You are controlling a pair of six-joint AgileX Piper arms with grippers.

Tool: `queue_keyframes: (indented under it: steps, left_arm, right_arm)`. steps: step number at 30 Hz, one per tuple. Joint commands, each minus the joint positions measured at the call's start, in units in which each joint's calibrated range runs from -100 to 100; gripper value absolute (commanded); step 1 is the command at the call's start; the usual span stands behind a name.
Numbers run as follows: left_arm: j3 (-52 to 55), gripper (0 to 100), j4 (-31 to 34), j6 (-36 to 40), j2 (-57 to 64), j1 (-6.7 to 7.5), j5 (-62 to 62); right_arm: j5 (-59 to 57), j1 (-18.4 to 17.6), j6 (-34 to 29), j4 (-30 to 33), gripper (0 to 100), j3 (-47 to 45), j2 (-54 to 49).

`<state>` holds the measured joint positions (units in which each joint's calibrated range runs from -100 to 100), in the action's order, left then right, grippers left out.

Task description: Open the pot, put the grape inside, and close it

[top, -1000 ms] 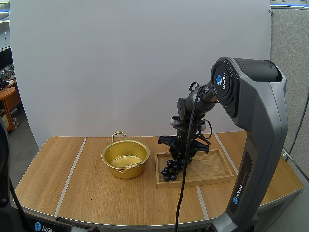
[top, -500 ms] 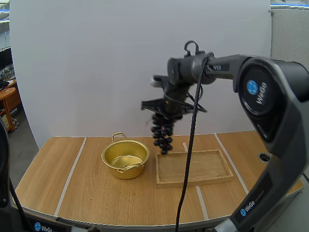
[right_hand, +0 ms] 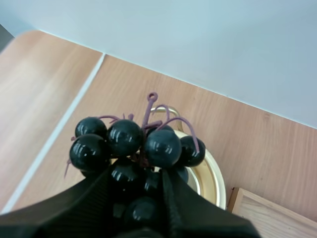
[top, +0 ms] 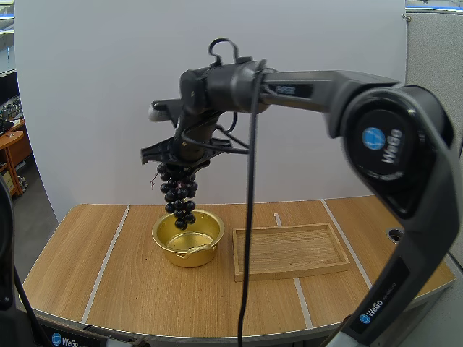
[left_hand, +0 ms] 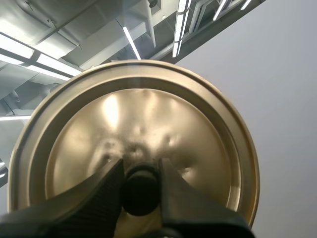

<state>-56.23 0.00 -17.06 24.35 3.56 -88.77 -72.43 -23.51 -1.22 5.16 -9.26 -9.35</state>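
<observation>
Lid [left_hand: 148, 114]: gold; your left gripper [left_hand: 141, 168] is clamped on its black knob [left_hand: 141, 191].
Table [top: 108, 267]: wood, carrying the pot and the tray.
Pot [top: 168, 249]: gold, open, with its lid off. It stands on the table just left of the tray.
Grapes [top: 179, 195]: a dark bunch hanging in the air right over the pot's mouth. The lowest berries are near the rim; you can't tell whether they touch it.
Right gripper [top: 181, 155]: yours, fingers [right_hand: 94, 198] pinching the top of the bunch, with the pot's rim below.
Tray [top: 289, 249]: wooden, flat on the table, right of the pot.
</observation>
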Motion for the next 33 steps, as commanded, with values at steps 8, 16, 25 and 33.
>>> queue_keyframes:
  steps: [8,16,25,33]
  left_arm:
    - [-0.25,0,0.52,0.67,0.30,0.24,1.96]
    - [-0.25,0,0.52,0.67,0.30,0.24,1.96]
    - [-0.25,0,0.52,0.67,0.30,0.24,1.96]
    - [-0.25,0,0.52,0.67,0.30,0.24,1.96]
  right_arm:
    - [-3.10,-0.33,0.39,7.33,0,2.40,11.49]
    - [-7.69,-0.33,0.49,7.11,0,0.70,12.05]
    - [-4.45,-0.33,0.69,5.79,0,-3.91,12.67]
    - [-2.12,-0.33,5.14,0.50,0,-3.77,17.01]
